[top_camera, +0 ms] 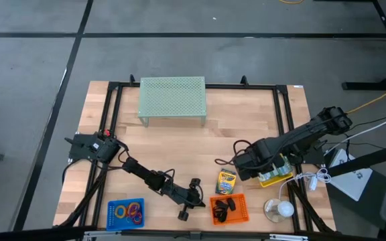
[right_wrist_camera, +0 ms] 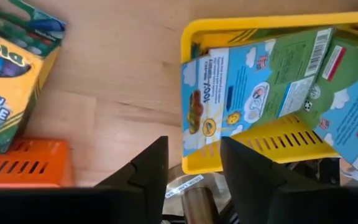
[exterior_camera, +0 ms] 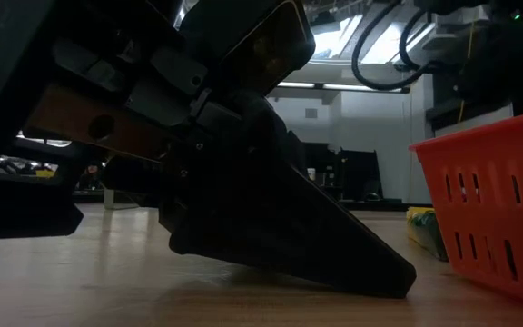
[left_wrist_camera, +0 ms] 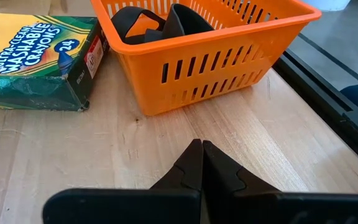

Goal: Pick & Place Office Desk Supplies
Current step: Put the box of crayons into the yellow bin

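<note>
Right gripper [right_wrist_camera: 194, 165] parted above yellow basket [right_wrist_camera: 278, 140] | crayon boxes [right_wrist_camera: 272, 81] inside

Three crayon boxes [top_camera: 226, 181] [right_wrist_camera: 272, 81], three baskets [top_camera: 242, 200] [top_camera: 112, 217] [right_wrist_camera: 291, 138], one mesh riser [top_camera: 172, 99].

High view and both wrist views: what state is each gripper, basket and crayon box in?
Left gripper: shut, empty, low over the table.
Right gripper: open, above the yellow basket.
Crayon boxes in yellow basket: tilted, released.
Crayon box on table: lying flat.
Orange basket: holds black straps.
Blue basket: holds coloured rings.
</note>
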Robot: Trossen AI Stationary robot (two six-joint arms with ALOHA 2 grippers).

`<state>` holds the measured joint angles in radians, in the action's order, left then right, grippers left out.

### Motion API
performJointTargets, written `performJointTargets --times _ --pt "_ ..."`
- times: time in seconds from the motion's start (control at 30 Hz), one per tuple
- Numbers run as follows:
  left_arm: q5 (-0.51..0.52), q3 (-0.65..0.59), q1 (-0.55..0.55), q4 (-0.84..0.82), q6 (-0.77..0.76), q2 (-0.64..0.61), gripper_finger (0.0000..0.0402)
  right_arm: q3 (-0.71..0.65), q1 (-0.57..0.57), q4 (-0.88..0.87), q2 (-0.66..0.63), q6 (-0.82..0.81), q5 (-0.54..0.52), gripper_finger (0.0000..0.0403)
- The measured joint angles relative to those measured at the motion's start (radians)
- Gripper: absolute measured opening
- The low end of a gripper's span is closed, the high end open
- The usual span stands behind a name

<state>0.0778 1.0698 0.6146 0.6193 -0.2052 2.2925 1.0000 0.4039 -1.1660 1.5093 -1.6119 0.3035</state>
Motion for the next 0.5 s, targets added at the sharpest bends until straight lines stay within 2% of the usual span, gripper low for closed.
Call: performJointTargets --times 0.5 --pt "-0.001 0.0 0.0 0.0 0.0 0.0 0.0003 -0.001 0.0 0.034 0.01 -0.028 -0.057 0.0142"
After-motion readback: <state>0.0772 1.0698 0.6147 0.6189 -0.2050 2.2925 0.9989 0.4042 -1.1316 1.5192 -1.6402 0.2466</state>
